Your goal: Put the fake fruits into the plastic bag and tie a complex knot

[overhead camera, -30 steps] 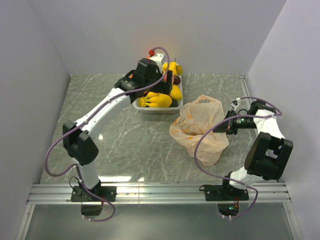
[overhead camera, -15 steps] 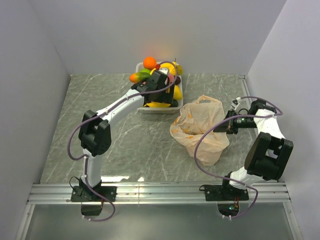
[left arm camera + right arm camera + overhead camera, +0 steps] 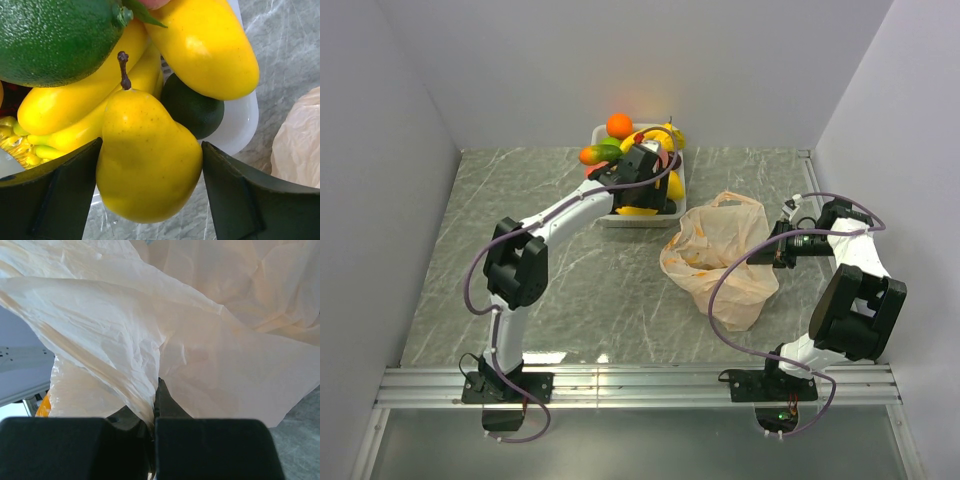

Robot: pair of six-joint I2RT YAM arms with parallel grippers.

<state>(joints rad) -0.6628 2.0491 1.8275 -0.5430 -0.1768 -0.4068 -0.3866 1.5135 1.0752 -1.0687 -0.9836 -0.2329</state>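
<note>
L gripper (image 3: 151, 150) is over the near side of the white tray (image 3: 241, 122). Its jaws are wide, one finger each side of the yellow pear (image 3: 145, 167), and the pads look to touch both flanks. That reads as a grip on the pear, tho how firm can't be told. The pear sits at the tray's rim w/ its sides free, prob. why it's the pick: there's room for fingers w/o shoving the green lime (image 3: 50, 40), bananas (image 3: 65, 107) or dark green fruit (image 3: 195, 107) behind it. The plastic bag (image 3: 720, 265) lies slumped just right of the tray, toward the arm bases. R gripper (image 3: 154, 426) is clamped tight on a fold of bag film on the side away from the tray. It's likely pinned there to keep the bag put & its mouth held up for fruit coming over. Whether any fruit is in the bag can't be told. The pile is in the tray and there's no knot yet, so it looks early in the task.
</note>
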